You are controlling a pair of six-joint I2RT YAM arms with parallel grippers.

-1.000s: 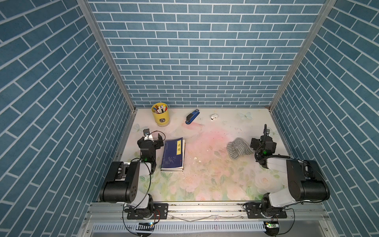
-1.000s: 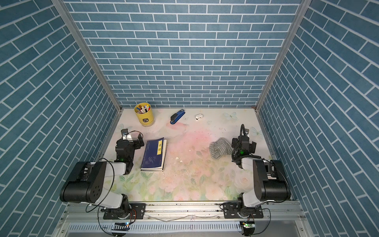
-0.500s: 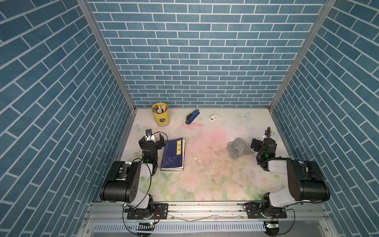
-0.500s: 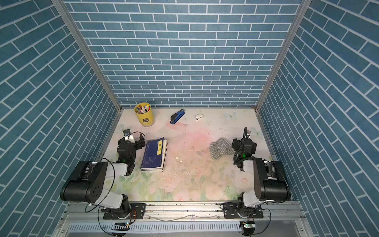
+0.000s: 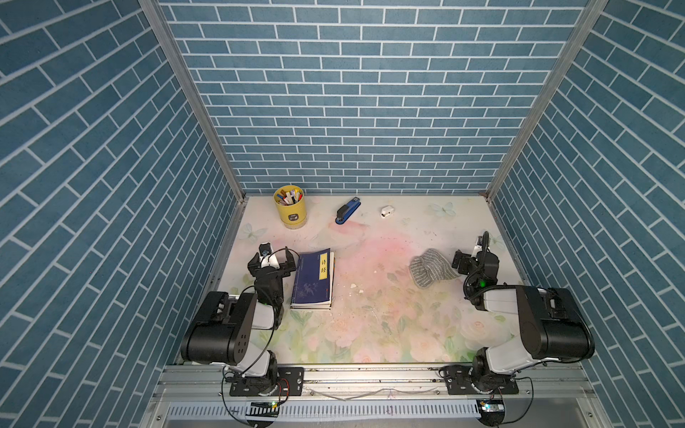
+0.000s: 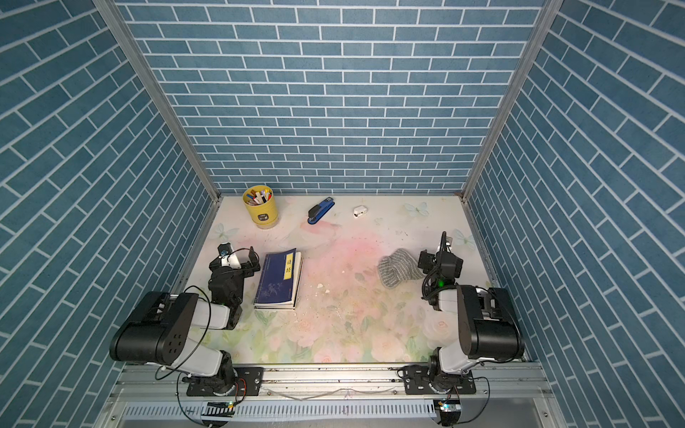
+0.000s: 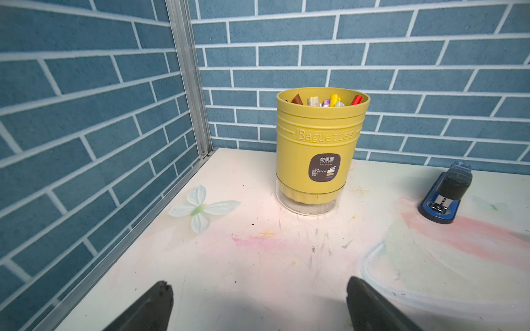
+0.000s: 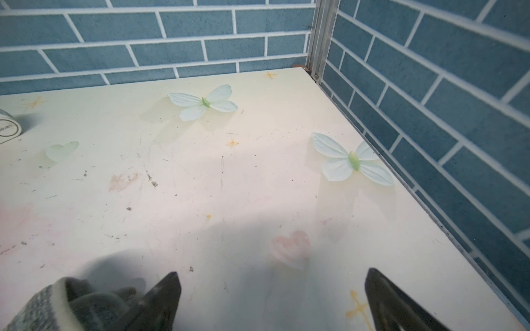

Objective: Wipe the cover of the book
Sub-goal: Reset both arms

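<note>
Left gripper (image 5: 272, 261): jaws spread wide, nothing between them. The left wrist view shows only bare table (image 7: 258, 243) between the two fingertips (image 7: 163, 289). It is raised above the table, just beside the book's (image 5: 313, 279) spine edge, apart from it.

Right gripper (image 5: 475, 259): jaws also spread wide and empty. The right wrist view shows bare table between the fingertips (image 8: 172, 280). It sits well apart from the book, on the side opposite the left gripper.

Grey striped cloth (image 5: 430, 267): crumpled on the table between the book and the right gripper, well apart from the book. In the right wrist view it (image 8: 43, 306) lies just outside one finger. Whether they touch cannot be told.

Book: dark blue cover with a yellow title strip, closed, lying flat, cover up. Seen in both top views (image 6: 280, 279). Small pale crumbs lie on the table near its cloth-side edge.

Beyond the book's far edge, by the back wall:
- yellow pen pot (image 5: 290, 205), upright and full of pens
- blue stapler (image 5: 347, 210)
- small white object (image 5: 386, 211), too small to identify
</note>
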